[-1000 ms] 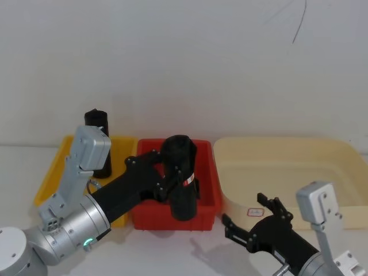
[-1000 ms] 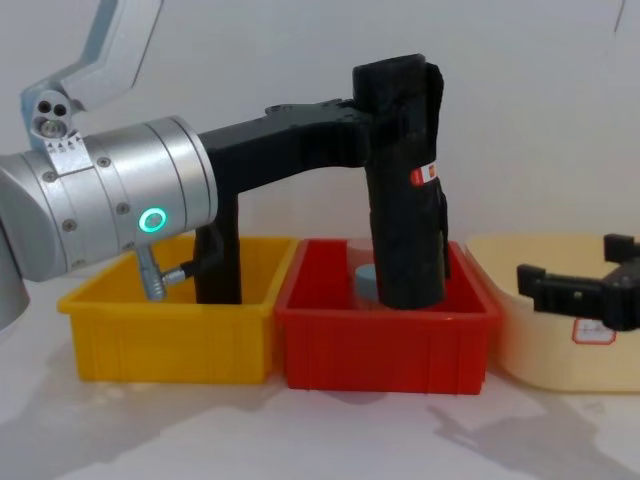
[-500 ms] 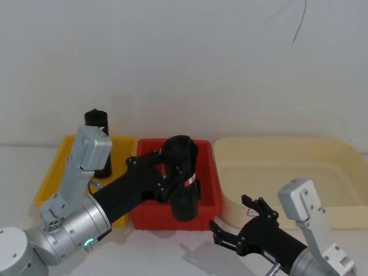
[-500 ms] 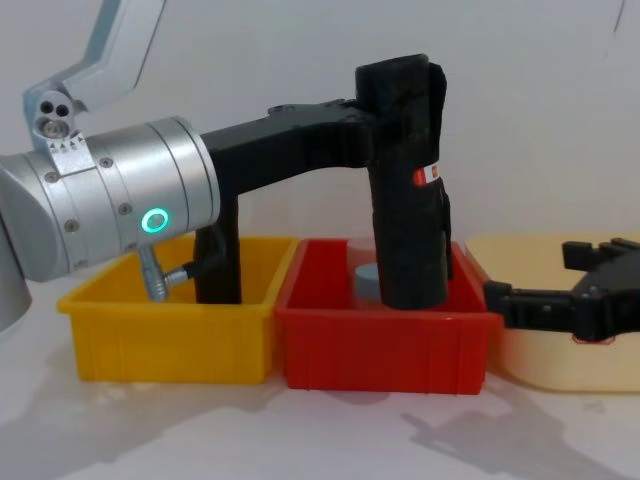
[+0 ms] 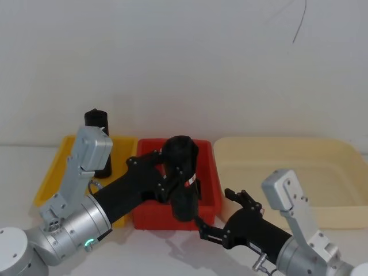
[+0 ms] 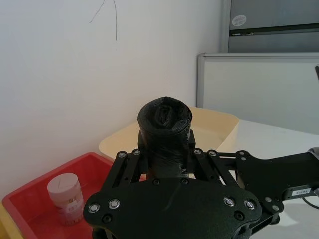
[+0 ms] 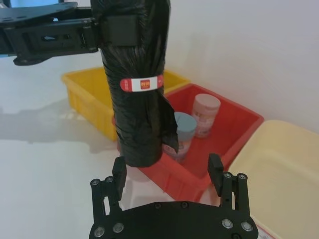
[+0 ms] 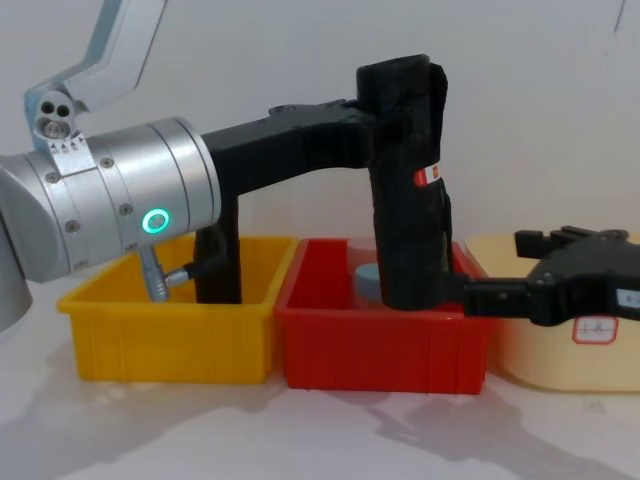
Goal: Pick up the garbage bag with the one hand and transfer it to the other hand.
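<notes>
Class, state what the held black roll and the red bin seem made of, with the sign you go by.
The garbage bag: likely thin plastic film, dull black; its wrap is crinkled, with a loose flap. The red bin: probably rigid moulded plastic; smooth, slightly glossy walls.

Reaches in from the left on a fat silver wrist point(image 8: 110, 210) with a green light ring, long black body stretched forward and roughly level. Grips a tall black cylindrical roll of garbage bags point(image 8: 405, 235) near its top with the black two-finger left claw point(image 8: 400, 110), holding it upright. Extends low from the right with the black right claw point(image 5: 214, 208), fingers spread wide, aimed at the roll's lower part and close to it.
</notes>
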You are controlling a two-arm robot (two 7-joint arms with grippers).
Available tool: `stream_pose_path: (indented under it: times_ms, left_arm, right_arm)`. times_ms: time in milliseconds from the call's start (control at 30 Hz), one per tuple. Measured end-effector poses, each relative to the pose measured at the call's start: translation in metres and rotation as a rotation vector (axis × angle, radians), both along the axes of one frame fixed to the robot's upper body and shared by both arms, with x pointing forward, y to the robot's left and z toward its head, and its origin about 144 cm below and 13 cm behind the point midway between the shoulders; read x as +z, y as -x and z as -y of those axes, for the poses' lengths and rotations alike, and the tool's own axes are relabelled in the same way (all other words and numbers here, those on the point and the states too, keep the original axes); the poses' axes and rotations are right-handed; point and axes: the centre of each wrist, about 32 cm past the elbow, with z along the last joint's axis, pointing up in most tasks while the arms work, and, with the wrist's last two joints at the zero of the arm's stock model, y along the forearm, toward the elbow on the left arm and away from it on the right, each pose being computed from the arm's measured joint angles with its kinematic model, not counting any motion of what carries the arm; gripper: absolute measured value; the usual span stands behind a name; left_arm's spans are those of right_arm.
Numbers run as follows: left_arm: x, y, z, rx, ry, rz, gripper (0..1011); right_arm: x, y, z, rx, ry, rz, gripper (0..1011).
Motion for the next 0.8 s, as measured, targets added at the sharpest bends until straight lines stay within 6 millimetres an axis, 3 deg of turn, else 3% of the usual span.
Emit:
stream_pose_path:
  times_ms: [800]
  left_arm:
    - [0.0, 0.0, 0.0, 0.0, 0.0, 0.0, 378]
  right_arm:
    - [0.006, -0.02, -0.011, 0.081, -0.056, -0.04, 1004]
